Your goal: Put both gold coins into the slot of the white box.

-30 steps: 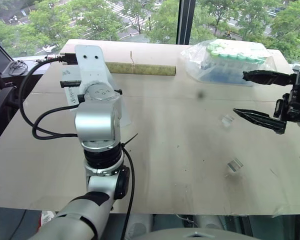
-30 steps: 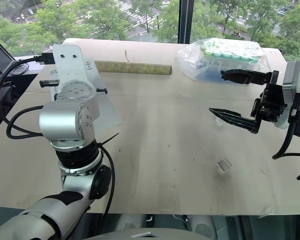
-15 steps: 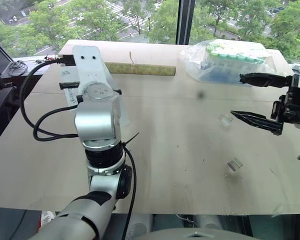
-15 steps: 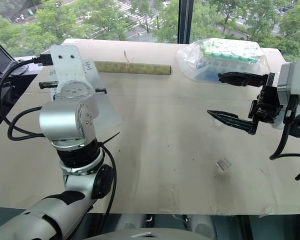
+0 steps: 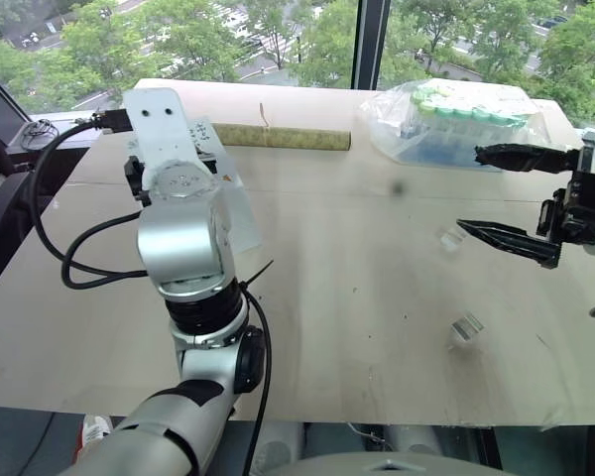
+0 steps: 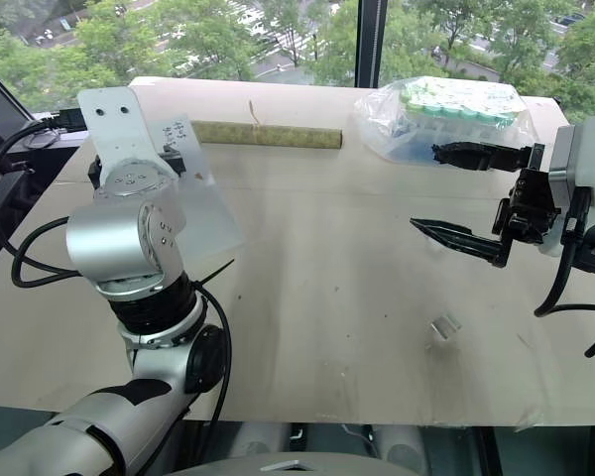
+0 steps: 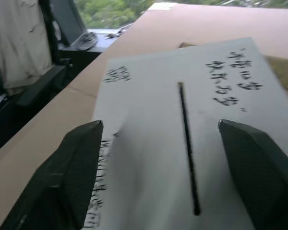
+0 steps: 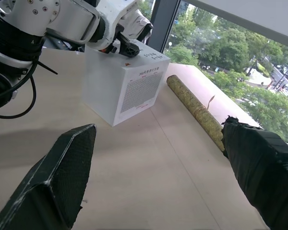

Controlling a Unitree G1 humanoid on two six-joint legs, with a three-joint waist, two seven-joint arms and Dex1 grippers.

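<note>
— Where is the white box [image 8: 122, 86]?
— On the table [image 5: 357, 297], at its far left; the left gripper [image 7: 156, 158] hangs just above its slot [image 7: 187, 148], fingers spread wide, holding nothing.
— And the right gripper [image 5: 511, 198]?
— Wide open, empty, well off to the right.

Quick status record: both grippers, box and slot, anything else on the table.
left gripper: open, fingers spread over the white box top, astride the slot
right gripper: open, holding nothing, above the table
gold coins: none seen
clear holders: two, on the table under the right gripper
bag of green-capped tubes: far side of table
mottled roll: behind the box
</note>
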